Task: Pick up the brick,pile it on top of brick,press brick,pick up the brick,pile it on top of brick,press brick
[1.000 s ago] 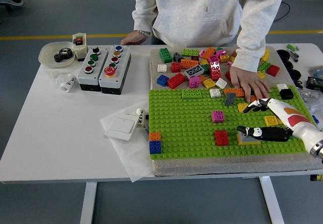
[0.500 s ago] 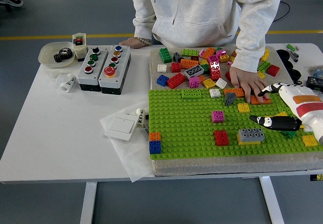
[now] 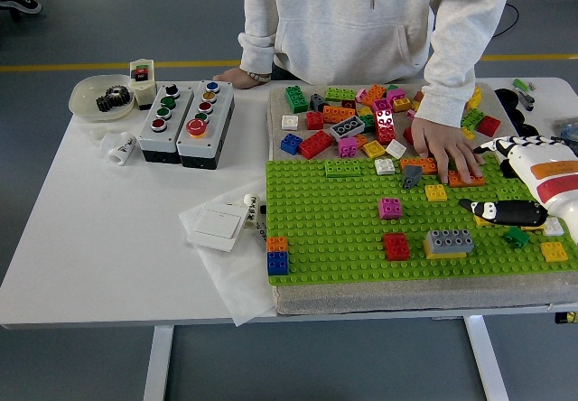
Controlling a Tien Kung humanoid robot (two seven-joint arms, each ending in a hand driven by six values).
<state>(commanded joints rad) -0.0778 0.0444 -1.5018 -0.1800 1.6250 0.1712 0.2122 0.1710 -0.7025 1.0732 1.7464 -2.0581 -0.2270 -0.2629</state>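
A grey brick (image 3: 450, 239) sits stacked on a yellow brick (image 3: 445, 255) on the green baseplate (image 3: 325, 220), right of centre. A red brick (image 3: 396, 247) lies just left of the stack and a magenta brick (image 3: 390, 208) above that. My right hand (image 3: 502, 209) hovers at the plate's right side, its black fingers (image 3: 492, 209) stretched leftward, open and holding nothing, a short gap right of the grey brick. An orange brick just behind a blue brick (image 3: 277, 256) stands at the plate's front left corner. The left hand is out of view.
A person stands at the far side, one hand (image 3: 447, 155) flat on the plate by an orange brick (image 3: 466, 181). Loose bricks (image 3: 348, 116) are heaped behind the plate. Button boxes (image 3: 185, 123), a bowl (image 3: 88, 103) and a white switch (image 3: 217, 226) lie to the left.
My right hand has come off the grey brick and drawn back to the right. The grey and yellow stack stays in place. The person's hand has barely shifted.
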